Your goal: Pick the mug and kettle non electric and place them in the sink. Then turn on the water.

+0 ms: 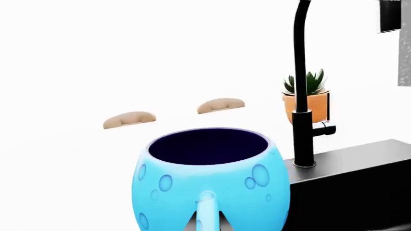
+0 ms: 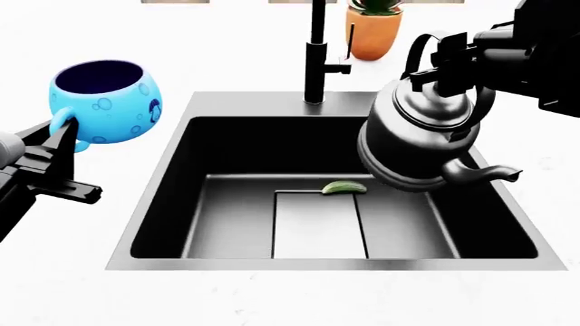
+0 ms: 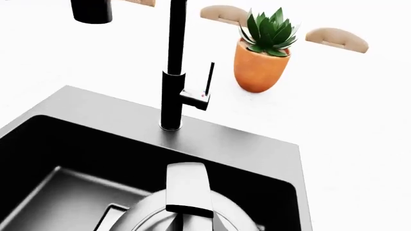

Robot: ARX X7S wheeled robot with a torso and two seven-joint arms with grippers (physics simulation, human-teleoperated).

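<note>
The bright-blue mug (image 2: 104, 102) hangs in the air left of the sink (image 2: 244, 105), above the white counter. My left gripper (image 2: 64, 139) is shut on its small loop handle. In the left wrist view the mug (image 1: 209, 185) fills the lower middle, its handle (image 1: 207, 211) toward the camera. The dark grey kettle (image 2: 417, 139) hangs over the right side of the basin, spout toward the front right. My right gripper (image 2: 453, 64) is shut on its arched handle (image 3: 187, 187). The black faucet (image 2: 316, 54) stands behind the sink, side lever (image 3: 209, 79) up.
An orange plant pot (image 2: 373, 28) stands behind the sink, right of the faucet. A small green piece (image 2: 344, 187) lies on the basin floor by the flat panel (image 2: 317, 224). White counter surrounds the sink. Two beige arched shapes (image 1: 128, 120) show on the far wall.
</note>
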